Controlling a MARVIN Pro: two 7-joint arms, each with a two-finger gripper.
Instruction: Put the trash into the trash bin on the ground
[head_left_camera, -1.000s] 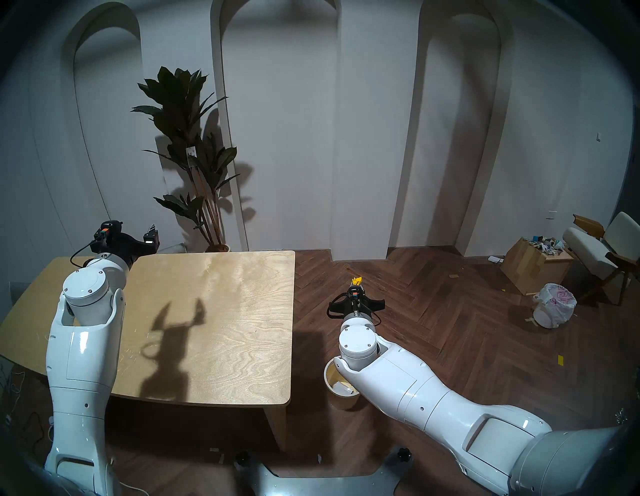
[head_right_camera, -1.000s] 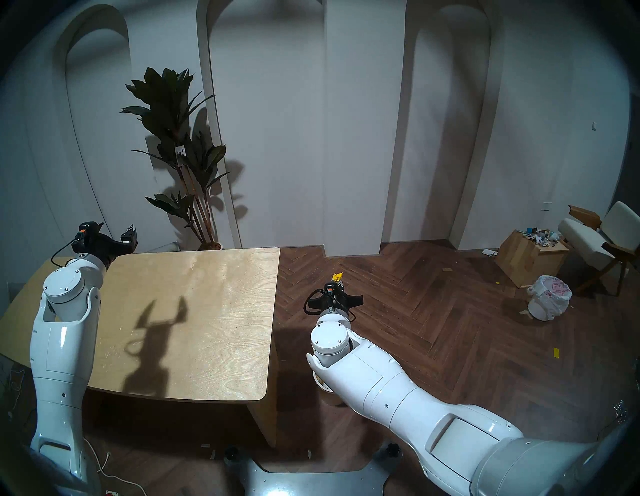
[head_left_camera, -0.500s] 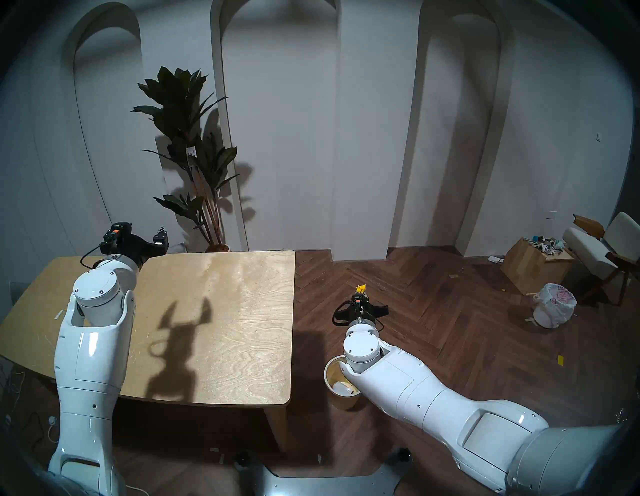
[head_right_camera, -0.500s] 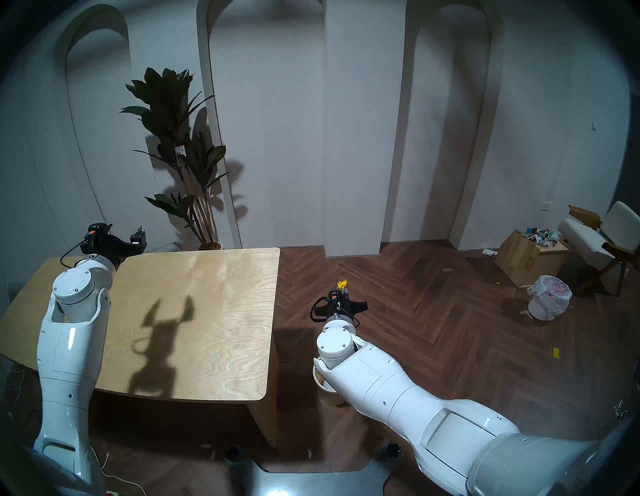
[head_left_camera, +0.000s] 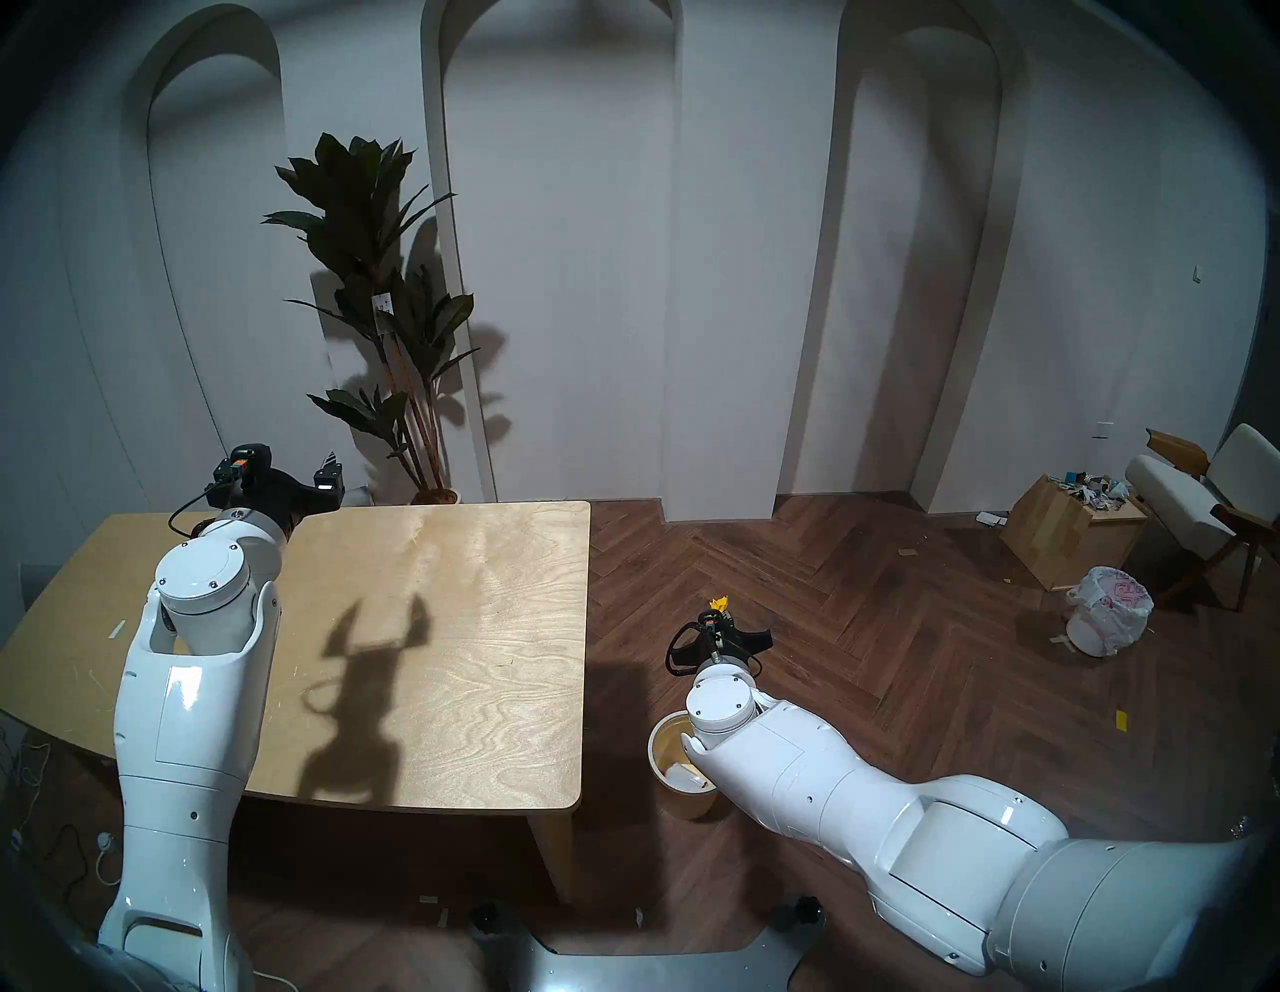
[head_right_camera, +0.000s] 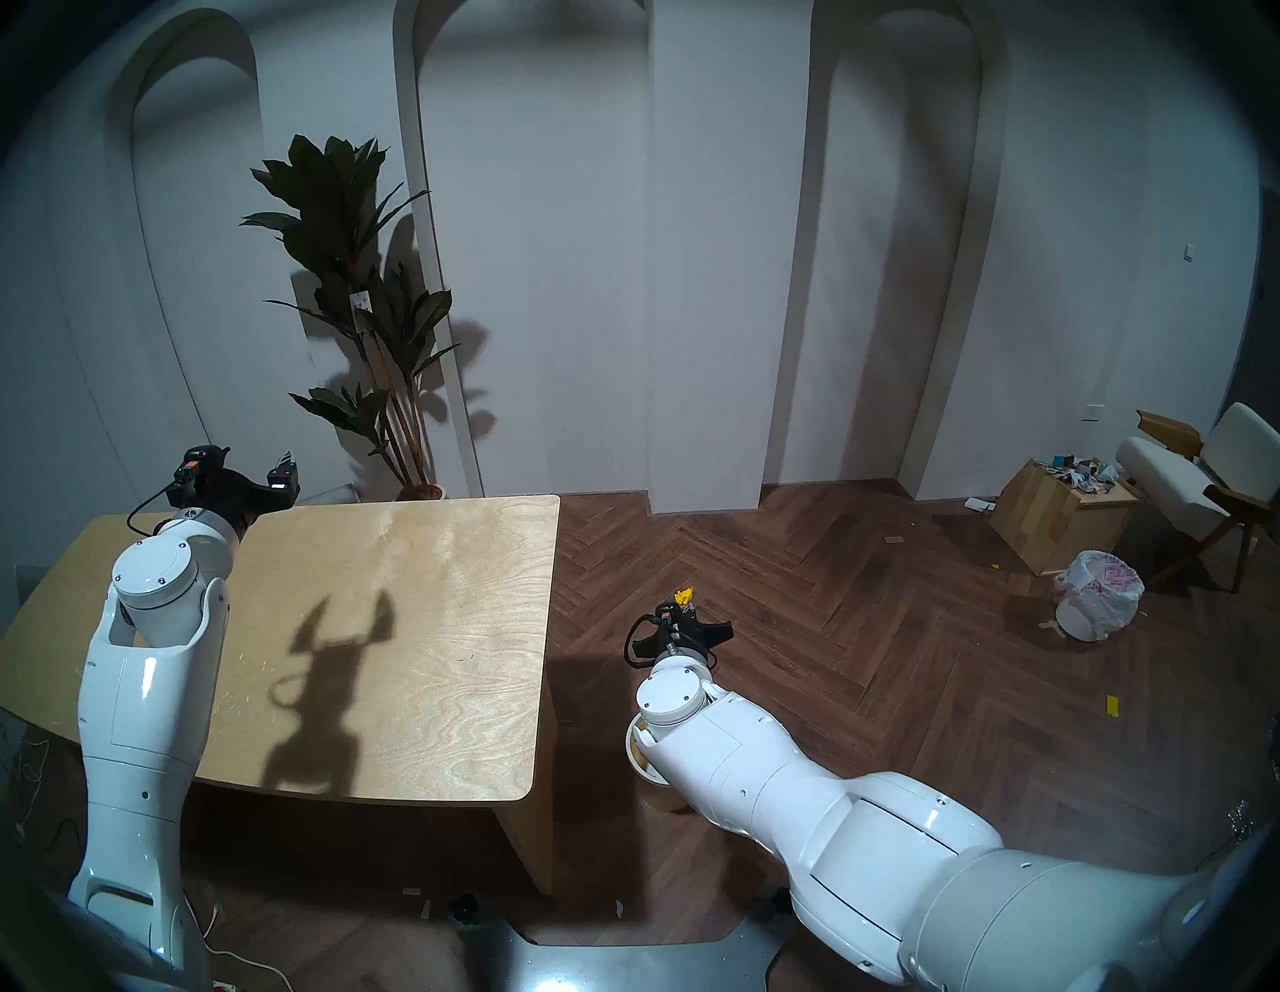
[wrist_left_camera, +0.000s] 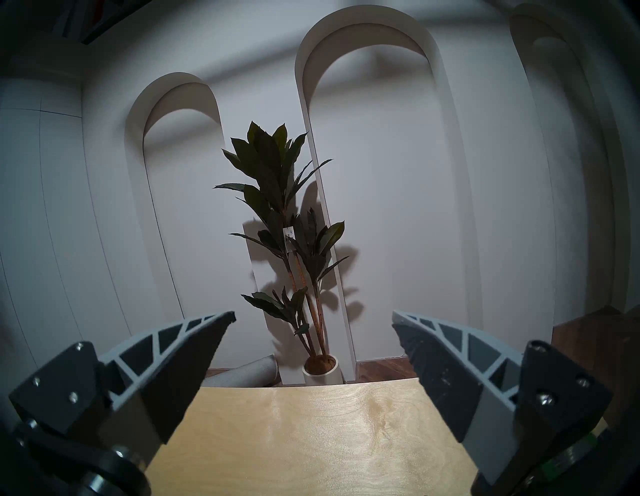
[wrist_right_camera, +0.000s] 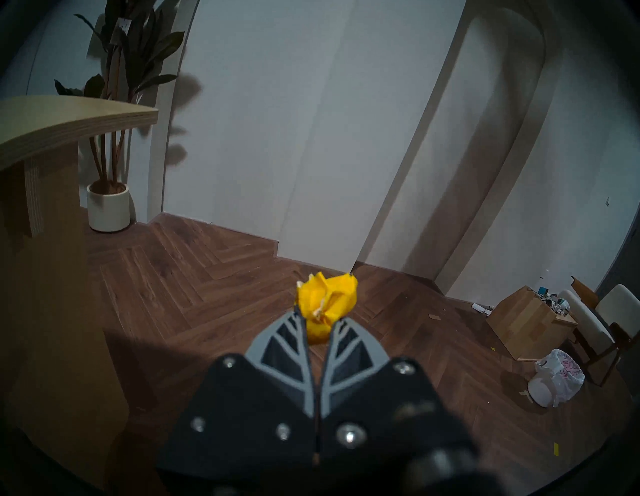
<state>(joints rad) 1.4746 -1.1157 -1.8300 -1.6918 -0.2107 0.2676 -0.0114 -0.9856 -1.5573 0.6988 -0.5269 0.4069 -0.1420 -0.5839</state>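
Observation:
My right gripper is shut on the yellow crumpled scrap, which sticks out past its fingertips. In the head view that scrap hangs above the floor, just beyond the trash bin. This round cream bin stands on the floor right of the table, and my right forearm covers its right half. White trash lies inside it. My left gripper is open and empty over the table's far left edge; the left wrist view shows its gripper wide apart.
The wooden table fills the left. A potted plant stands behind it. At the far right are a wooden box of scraps, a bag-lined white bin and a chair.
My right gripper has drawn back toward the cream bin and sunk a little, still holding the yellow scrap. The left arm has shifted slightly to the right, its gripper still open.

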